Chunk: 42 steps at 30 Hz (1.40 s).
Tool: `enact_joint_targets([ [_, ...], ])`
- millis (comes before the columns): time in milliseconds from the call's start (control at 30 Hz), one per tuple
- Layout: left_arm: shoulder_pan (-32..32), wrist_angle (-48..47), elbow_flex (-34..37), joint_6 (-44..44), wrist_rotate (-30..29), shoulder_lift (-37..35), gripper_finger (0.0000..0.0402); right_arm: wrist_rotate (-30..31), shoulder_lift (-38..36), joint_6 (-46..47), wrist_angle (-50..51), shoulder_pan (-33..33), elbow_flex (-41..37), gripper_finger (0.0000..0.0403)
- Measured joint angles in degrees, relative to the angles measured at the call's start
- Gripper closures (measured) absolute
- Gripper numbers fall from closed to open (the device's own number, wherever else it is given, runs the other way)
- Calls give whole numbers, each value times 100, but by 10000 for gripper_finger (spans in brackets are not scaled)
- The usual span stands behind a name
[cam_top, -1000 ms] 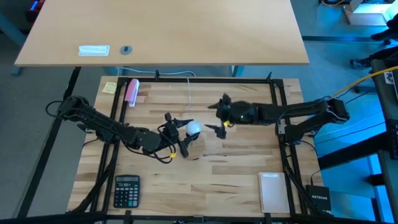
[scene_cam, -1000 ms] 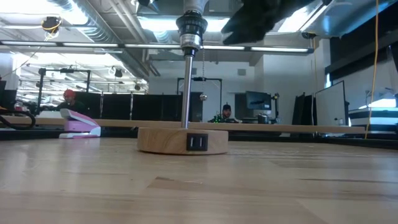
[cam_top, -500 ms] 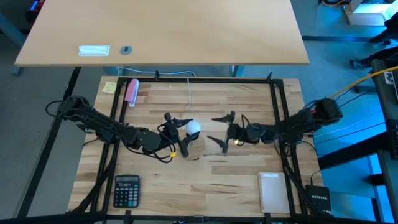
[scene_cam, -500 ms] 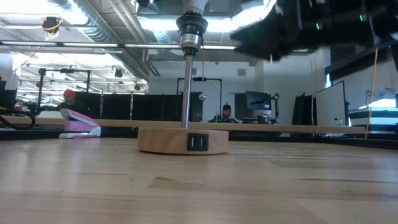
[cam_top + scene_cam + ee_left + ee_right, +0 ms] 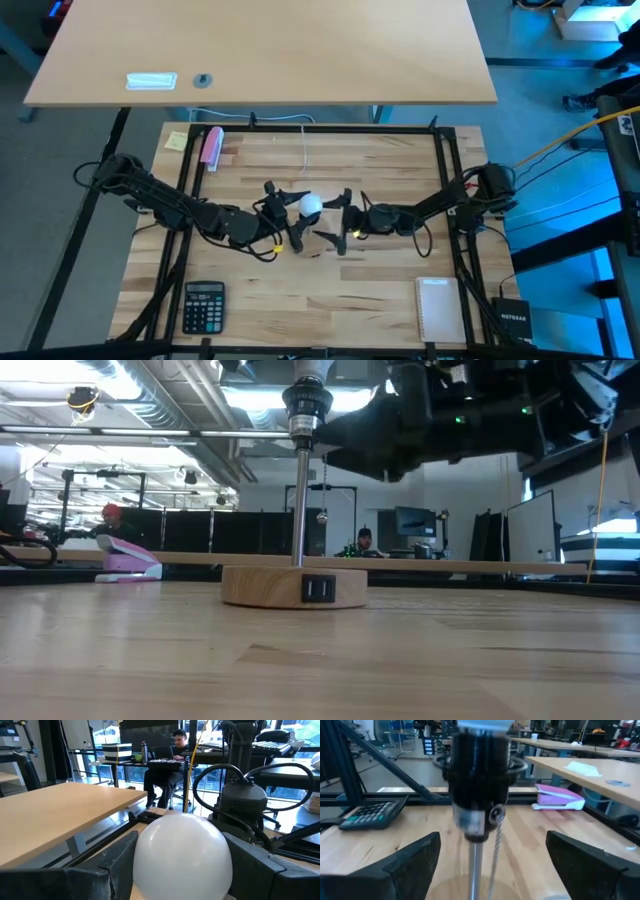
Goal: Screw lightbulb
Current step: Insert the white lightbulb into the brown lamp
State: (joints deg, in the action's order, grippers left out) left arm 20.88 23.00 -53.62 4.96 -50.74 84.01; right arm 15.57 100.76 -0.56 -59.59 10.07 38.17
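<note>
Evidently the left gripper [image 5: 283, 212] has its fingers clamped on the lightbulb [image 5: 311, 206] atop the socket [image 5: 479, 772], while the right gripper [image 5: 338, 222], fingers spread and empty, straddles that socket to steady it.

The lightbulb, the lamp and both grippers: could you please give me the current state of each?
lightbulb: upright at the top of the lamp, clasped by the left gripper.
lamp socket: upright on its pole, pull chain hanging loose.
wooden lamp base: flat on the table.
left gripper: shut on the lightbulb.
right gripper: open, fingers either side of the lamp socket, not touching.
</note>
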Motion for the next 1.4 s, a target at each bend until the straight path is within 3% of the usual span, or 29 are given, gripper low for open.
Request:
enact_joint_targets([
  [367, -28, -4, 2, 189, -74, 0, 162, 550, 369, -146, 121, -21, 440, 92],
  [1000, -66, -26, 1, 254, -138, 2, 162, 188, 635, -271, 39, -114, 935, 146],
  [1100, -66, -22, 2, 240, -137, 2, 162, 143, 635, -289, 101, -114, 936, 172],
  [1233, -63, -39, 0, 186, -111, 2, 162, -106, 635, -579, 116, -113, 931, 247],
  [1400, -48, -36, 0, 138, -112, 2, 162, -166, 591, -528, 168, -111, 927, 254],
])
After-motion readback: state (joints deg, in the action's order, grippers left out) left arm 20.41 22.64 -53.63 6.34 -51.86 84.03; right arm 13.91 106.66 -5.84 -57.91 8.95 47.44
